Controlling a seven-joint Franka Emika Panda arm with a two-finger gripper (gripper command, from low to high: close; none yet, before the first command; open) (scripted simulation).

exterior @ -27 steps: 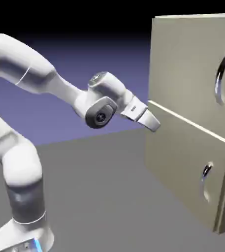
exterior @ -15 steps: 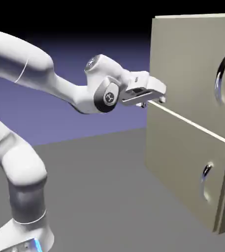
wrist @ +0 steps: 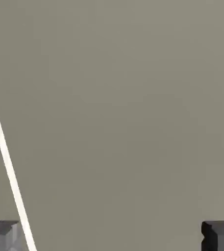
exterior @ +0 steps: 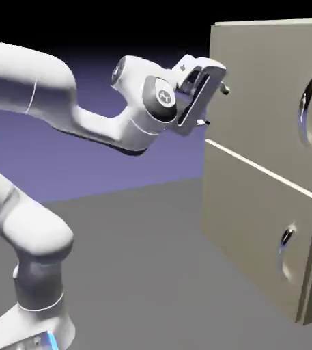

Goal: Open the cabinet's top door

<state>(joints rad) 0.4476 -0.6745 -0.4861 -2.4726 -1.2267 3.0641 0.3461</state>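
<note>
The cabinet (exterior: 267, 171) is seen along the right side of the exterior view, its front turned toward the lower left of the frame, and both of its doors lie flat and closed. The top door (exterior: 261, 96) fills the upper right of that frame, with its long curved silver handle (exterior: 307, 109) set near the right edge; a pale seam (exterior: 261, 171) runs diagonally below it and divides it from the lower door (exterior: 254, 239), whose smaller handle (exterior: 285, 249) is seen at the lower right. The white arm (exterior: 63, 116) is stretched from the left of the frame toward the upper middle, and the gripper (exterior: 214, 106) is held just beside the left edge of the top door, well apart from the long handle. Its fingers are spread wide, one above the other, and nothing is held between them. In the hand view the frame is filled by flat beige door surface (wrist: 123, 112), the pale seam is seen slanting down the left side, and the two grey fingertips (wrist: 3, 235) are shown far apart in the bottom corners.
</note>
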